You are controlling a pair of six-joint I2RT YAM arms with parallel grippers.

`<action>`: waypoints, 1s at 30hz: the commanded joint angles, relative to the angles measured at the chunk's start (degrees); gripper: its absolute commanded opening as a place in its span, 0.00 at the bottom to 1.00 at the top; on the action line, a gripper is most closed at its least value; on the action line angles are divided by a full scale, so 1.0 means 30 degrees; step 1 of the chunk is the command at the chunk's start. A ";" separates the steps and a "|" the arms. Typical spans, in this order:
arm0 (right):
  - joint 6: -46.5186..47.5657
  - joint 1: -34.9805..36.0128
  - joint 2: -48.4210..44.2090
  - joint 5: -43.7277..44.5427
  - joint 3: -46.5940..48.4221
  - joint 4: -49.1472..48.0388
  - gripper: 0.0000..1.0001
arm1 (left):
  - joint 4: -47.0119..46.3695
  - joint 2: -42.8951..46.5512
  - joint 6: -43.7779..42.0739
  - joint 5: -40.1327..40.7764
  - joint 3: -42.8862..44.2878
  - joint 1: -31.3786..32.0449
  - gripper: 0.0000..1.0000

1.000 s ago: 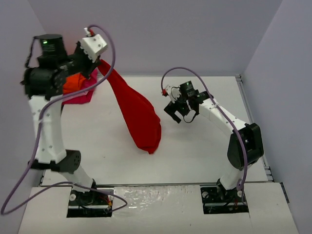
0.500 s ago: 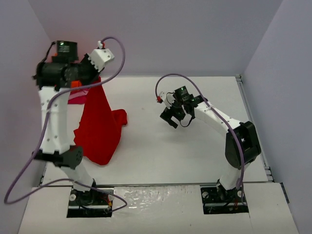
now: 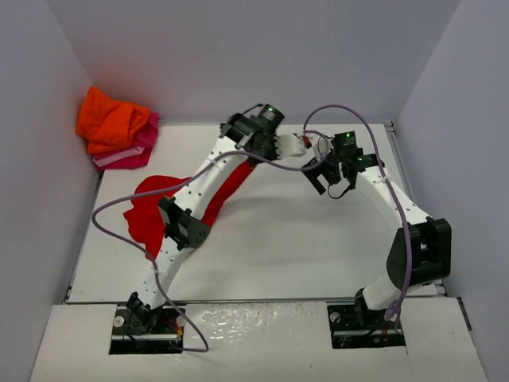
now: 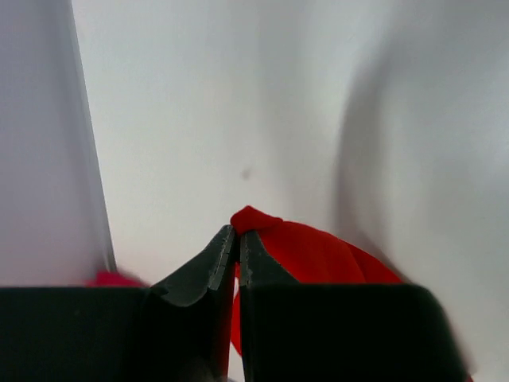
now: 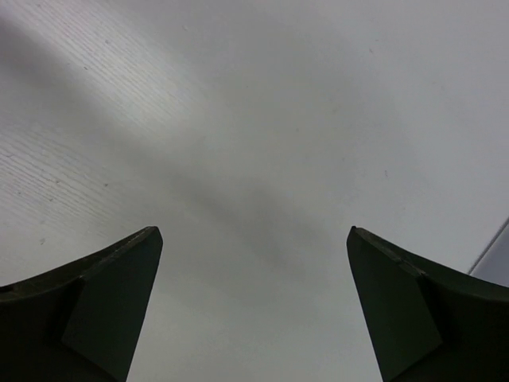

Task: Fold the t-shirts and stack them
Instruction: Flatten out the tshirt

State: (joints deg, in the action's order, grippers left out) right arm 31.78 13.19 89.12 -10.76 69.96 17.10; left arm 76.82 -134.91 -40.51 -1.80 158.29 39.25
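My left gripper (image 3: 283,149) reaches across to the back middle of the table, shut on a fold of the red t-shirt (image 3: 146,212). In the left wrist view the jaws (image 4: 237,232) pinch a small red tip, and the rest of that red t-shirt (image 4: 318,256) trails off behind them. From the grip the cloth runs under the left forearm to a heap at the left of the table. Crumpled in the back left corner, the orange t-shirt (image 3: 110,119) lies on the pink one (image 3: 132,153). Just right of the left one, my right gripper (image 3: 328,180) hangs open over bare table (image 5: 254,239).
Grey walls close in the white table (image 3: 318,247) at the back and on both sides. A purple cable (image 3: 127,208) loops from the left arm over the red cloth. The two wrists are close together at the back centre.
My left arm has swung from the back left corner to the back centre, dragging the red shirt down onto the table. The orange and pink heap now shows. My right gripper shifted slightly right.
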 commanded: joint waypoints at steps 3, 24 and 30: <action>-0.0151 -0.0090 -0.1230 -0.0423 -0.0093 -0.0603 1.00 | 0.0992 0.6513 0.1025 -0.3454 0.5890 0.2764 0.00; -0.0609 0.2898 0.4102 -0.2104 0.4297 0.0188 1.00 | -0.2683 1.7447 -0.0458 -0.4045 -1.4813 -1.0006 0.00; -0.1052 0.2927 0.8365 -0.0028 0.6497 0.0445 1.00 | -0.2318 1.7435 -0.0414 -0.4266 -1.6280 -1.0009 0.00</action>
State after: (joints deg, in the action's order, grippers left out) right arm 29.23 22.60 108.18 -15.95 84.89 18.16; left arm 71.67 -87.03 -40.53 -12.51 107.76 9.23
